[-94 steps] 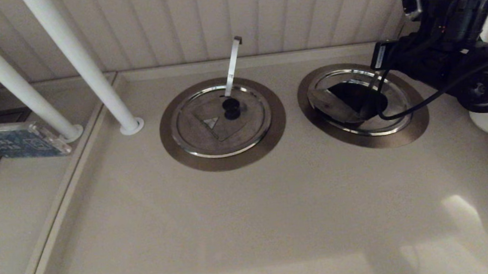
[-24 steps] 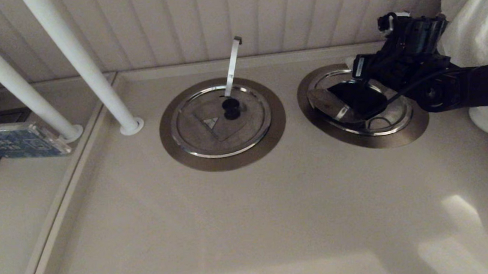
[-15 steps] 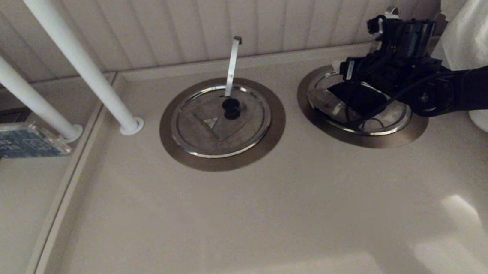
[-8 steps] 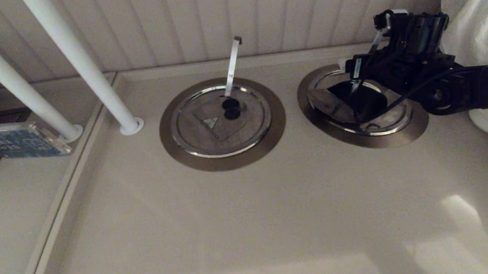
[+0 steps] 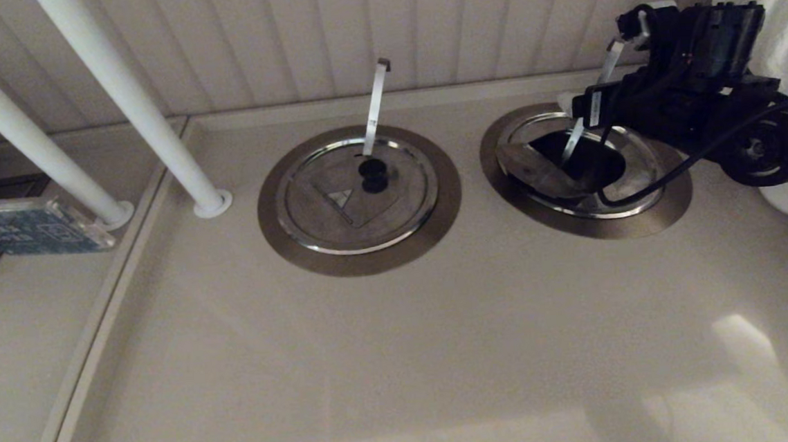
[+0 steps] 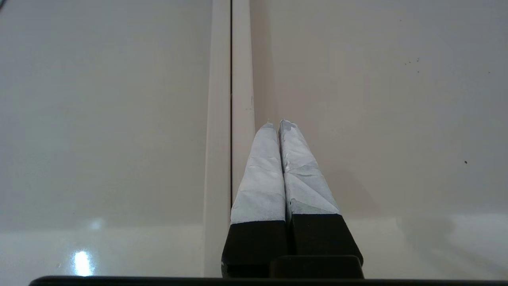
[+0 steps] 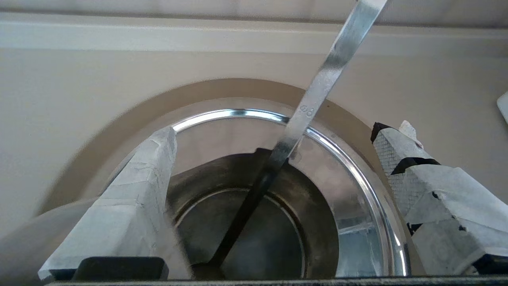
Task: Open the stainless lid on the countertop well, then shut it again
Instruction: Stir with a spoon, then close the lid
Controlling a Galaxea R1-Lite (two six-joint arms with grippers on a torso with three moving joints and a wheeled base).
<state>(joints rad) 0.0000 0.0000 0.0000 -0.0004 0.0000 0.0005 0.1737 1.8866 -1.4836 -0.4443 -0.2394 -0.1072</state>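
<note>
The stainless lid point(image 5: 642, 165) sits in the right-hand countertop well point(image 5: 587, 159), inside its brownish ring point(image 5: 670, 208). Its wedge flap point(image 5: 534, 167) is folded back, so the dark interior shows. A flat metal utensil handle point(image 5: 593, 96) rises out of the opening. My right gripper point(image 5: 577, 107) hovers over the far side of this lid, open. In the right wrist view the handle point(image 7: 317, 95) runs between the spread fingers of the gripper point(image 7: 274, 131) without touching either, above the lid point(image 7: 349, 190). The lid's black knob is hidden. My left gripper point(image 6: 278, 123) is shut, parked over a countertop seam.
The twin lid point(image 5: 338, 218) with a bright triangle mark lies closed at centre, with a black knob point(image 5: 373, 174) and its own upright handle point(image 5: 375, 104). Two white poles point(image 5: 129, 108) slant at the left. A white cloth point(image 5: 783, 27) hangs at the right, and a blue box point(image 5: 27, 226) sits far left.
My right arm swung left over the open lid, then drew back to the right and a little up, uncovering the utensil handle. The flap stays folded open.
</note>
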